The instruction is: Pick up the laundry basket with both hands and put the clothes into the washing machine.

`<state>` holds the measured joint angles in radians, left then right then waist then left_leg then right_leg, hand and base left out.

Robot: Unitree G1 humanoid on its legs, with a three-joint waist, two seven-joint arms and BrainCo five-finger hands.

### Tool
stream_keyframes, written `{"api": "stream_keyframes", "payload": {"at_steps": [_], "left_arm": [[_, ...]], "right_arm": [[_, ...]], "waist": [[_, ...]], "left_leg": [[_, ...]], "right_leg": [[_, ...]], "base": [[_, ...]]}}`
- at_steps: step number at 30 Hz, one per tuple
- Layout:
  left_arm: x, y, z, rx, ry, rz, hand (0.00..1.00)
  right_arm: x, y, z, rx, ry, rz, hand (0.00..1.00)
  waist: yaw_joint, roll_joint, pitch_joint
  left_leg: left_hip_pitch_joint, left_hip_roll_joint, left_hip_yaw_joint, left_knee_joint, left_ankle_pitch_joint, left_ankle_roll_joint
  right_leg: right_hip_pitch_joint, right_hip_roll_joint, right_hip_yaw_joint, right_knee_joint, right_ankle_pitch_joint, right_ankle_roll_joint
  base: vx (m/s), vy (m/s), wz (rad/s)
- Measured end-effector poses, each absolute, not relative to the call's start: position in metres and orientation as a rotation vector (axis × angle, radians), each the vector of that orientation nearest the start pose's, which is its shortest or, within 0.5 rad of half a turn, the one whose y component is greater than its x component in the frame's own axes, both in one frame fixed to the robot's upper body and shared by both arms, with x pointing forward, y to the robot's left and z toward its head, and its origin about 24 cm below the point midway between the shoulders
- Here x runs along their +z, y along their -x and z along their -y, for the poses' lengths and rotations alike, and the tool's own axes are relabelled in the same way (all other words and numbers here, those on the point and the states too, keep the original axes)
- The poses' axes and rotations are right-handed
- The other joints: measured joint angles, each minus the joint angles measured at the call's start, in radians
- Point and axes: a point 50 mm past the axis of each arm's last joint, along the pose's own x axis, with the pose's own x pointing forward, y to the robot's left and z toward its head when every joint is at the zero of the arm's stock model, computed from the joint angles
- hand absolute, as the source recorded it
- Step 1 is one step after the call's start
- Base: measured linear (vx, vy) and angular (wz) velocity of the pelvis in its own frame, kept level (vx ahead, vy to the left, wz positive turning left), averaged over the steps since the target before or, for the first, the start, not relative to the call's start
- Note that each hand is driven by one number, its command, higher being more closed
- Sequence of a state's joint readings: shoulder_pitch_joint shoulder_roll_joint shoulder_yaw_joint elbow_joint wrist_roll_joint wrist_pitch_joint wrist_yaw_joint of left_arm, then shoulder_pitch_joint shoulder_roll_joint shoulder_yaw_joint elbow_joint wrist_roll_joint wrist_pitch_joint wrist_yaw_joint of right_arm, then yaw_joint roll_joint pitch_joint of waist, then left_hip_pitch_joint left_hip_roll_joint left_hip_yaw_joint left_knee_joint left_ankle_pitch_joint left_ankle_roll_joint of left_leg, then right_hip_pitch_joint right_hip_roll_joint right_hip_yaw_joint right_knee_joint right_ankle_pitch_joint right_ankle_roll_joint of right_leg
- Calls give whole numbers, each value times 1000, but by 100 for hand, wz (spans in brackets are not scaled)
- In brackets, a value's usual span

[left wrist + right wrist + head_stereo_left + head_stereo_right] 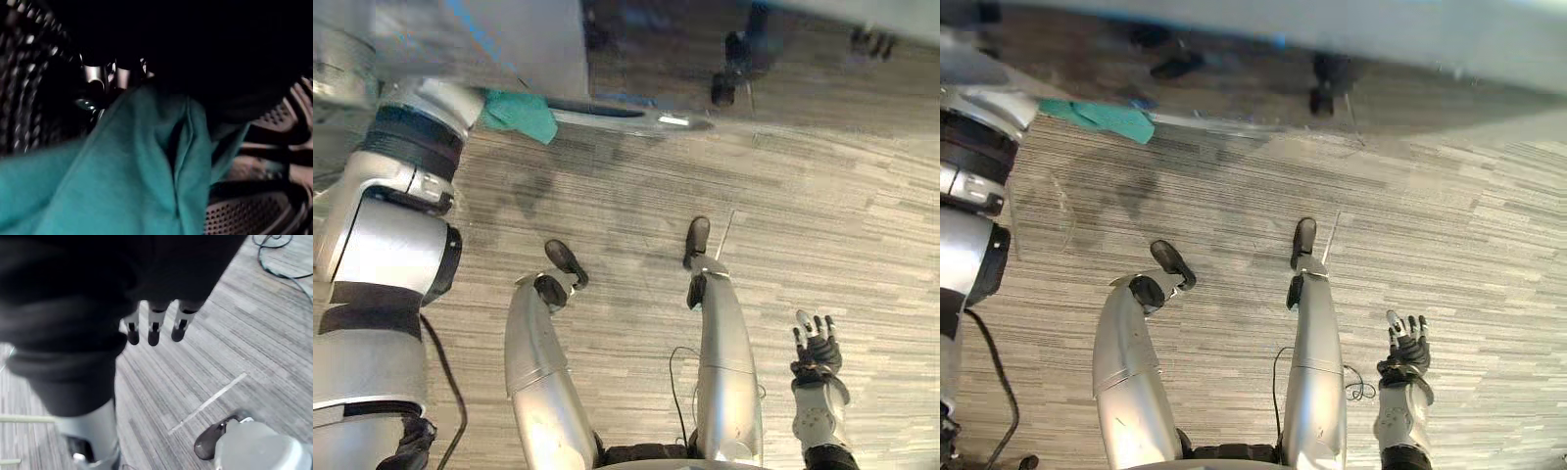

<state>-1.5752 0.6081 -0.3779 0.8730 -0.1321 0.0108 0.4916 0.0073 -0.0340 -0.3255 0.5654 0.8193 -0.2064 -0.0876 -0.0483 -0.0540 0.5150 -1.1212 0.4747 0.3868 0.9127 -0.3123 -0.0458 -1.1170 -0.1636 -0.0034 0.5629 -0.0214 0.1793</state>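
A teal cloth (132,176) hangs from my left hand (105,76) inside the washing machine's perforated metal drum (254,215). The hand's silver fingers show just above the cloth's top fold and pinch it. In the eye views a corner of the same teal cloth (521,113) sticks out beside my left arm, which reaches up into the grey machine (480,39) at the upper left. My right hand (818,348) hangs low at the right over the floor. Its fingers (154,328) are straight and it holds nothing.
Grey striped plank flooring (822,215) spreads in front of the machine. A pale line (210,401) runs across the floor. Reflections of my black feet show in the dark strip at the back.
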Motion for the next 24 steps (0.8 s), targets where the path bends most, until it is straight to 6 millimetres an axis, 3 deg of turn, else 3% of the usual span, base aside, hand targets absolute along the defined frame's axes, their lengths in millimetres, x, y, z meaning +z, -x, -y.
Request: {"api": "stream_keyframes", "payload": {"at_steps": [4,7,10,14,19,24], "left_arm": [[411,-383,-162,256,29,692,100],[402,-390,-147,146,254,613,100],[415,-385,-151,83,452,617,100],[452,-362,-175,69,537,778,100],[463,-350,-192,98,578,860,100],[473,-333,-220,236,551,964,100]], "right_arm": [[-77,-195,227,-721,-816,-290,0],[-77,-194,225,-750,-816,-299,0],[-72,-197,228,-745,-811,-276,0],[-73,-195,229,-744,-811,-291,0],[-72,-184,242,-787,-808,-274,0],[-64,-178,261,-817,-775,-221,0]], "waist": [[-27,0,0],[-42,0,0],[-46,0,0],[-45,0,0],[-46,0,6],[-50,-1,19]], "left_leg": [[-39,18,18,19,-7,13],[-51,32,24,43,-10,18],[-52,37,42,50,-13,23],[-53,68,60,82,-21,30],[-53,80,83,121,-28,40],[-54,82,91,152,-36,52]], "right_leg": [[-41,20,22,-26,32,5],[-58,27,34,-15,33,7],[-83,33,56,-4,37,9],[-99,58,78,-3,49,7],[-133,62,108,42,49,7],[-163,62,124,84,49,7]], "base": [[-45,46,-28],[-8,51,-16],[-21,31,-11],[-18,18,-24],[-14,19,-11],[-22,22,-6]]}}
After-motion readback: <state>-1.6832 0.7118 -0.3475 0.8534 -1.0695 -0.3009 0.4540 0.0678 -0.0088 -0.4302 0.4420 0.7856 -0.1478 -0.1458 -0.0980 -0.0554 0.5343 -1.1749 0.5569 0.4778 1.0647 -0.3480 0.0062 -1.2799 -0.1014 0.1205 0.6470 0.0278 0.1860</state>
